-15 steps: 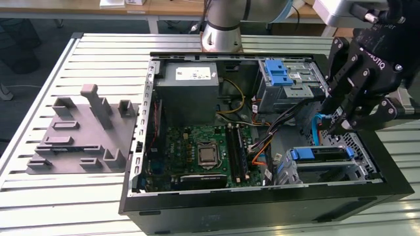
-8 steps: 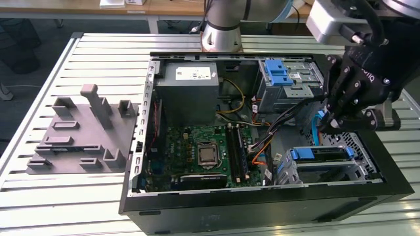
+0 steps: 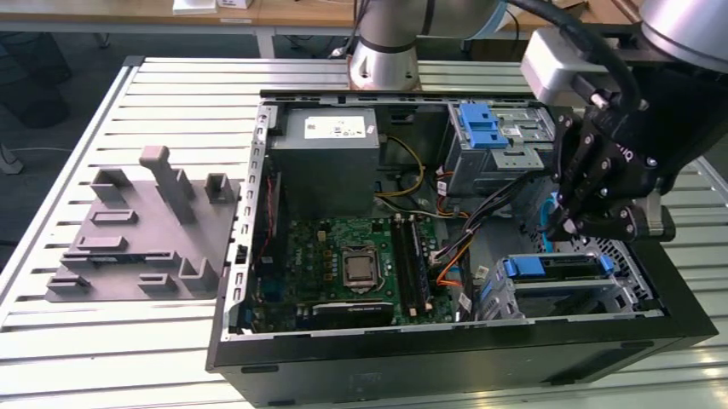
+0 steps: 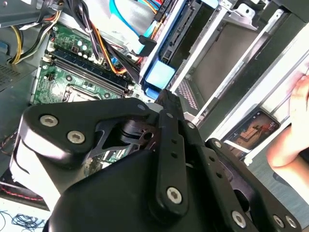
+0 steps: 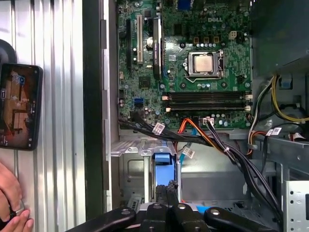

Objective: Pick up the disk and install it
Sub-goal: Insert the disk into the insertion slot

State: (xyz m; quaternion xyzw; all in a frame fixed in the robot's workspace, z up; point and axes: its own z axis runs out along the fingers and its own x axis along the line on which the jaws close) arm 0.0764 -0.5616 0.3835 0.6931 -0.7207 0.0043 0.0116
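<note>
The disk (image 3: pixel 557 267) stands upright in the lower drive cage at the open computer case's front corner, on the exterior view's right. Its dark body is framed by a blue carrier. My black gripper (image 3: pixel 565 228) hangs just above it, fingers drawn together. In the first wrist view the gripper (image 5: pixel 166 186) meets the blue carrier end of the disk (image 5: pixel 164 164) between the cage's metal rails. In the second wrist view the gripper (image 4: pixel 166 96) points at the same blue part of the disk (image 4: pixel 159 75). I cannot tell whether the tips pinch the carrier or only touch it.
Inside the case are a motherboard (image 3: pixel 347 264), a grey power-supply box (image 3: pixel 330 141) and an upper metal cage with a blue latch (image 3: pixel 495 136). Cable bundles (image 5: pixel 231 154) run beside the drive cage. A grey fixture (image 3: pixel 148 226) sits on the slatted table. A phone (image 5: pixel 19 106) and a person's hand (image 5: pixel 12 203) are beside the case.
</note>
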